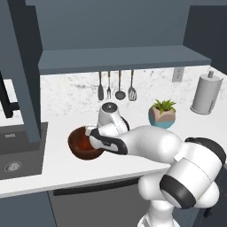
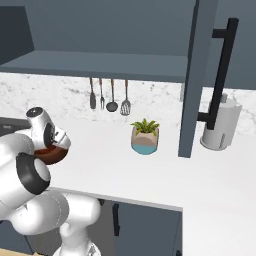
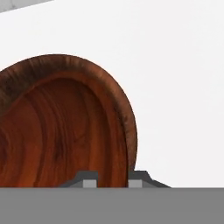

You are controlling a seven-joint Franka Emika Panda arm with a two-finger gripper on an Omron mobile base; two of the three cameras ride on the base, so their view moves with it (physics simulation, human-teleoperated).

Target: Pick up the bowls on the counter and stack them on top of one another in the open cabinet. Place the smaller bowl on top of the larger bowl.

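The deep, rounded dark-brown wooden bowl (image 1: 81,144) sits on the long white countertop with faint grey marbling (image 1: 57,166), just at 3 o'clock of the dark sink (image 1: 17,150) set into it. In the hand view its inside (image 3: 57,135) shows glossy reddish wood with curved grain rings, and its thick rim is darker and rougher.

The white arm bends forward from the base, elbow high, and reaches down to the bowl's rim at the bowl's 3 o'clock side in the left base view. The two-finger gripper (image 3: 112,180) straddles that rim: one dark fingertip (image 3: 87,178) stands inside the bowl, the other outside over the counter, with the rim's edge between them. The jaws are a little apart around the wall; whether they press on it I cannot tell. In the right base view the bowl (image 2: 50,154) peeks out under the wrist.


Farther out, a teal-and-tan faceted pot with a spiky green plant (image 1: 162,114) stands at 2 o'clock of the bowl. Metal utensils (image 1: 119,85) hang on the speckled backsplash at 12 o'clock, beneath the flat floor of the slate blue-grey wall cabinet (image 1: 119,60). A grey paper-towel roll (image 1: 205,94) stands upright at far 3 o'clock.
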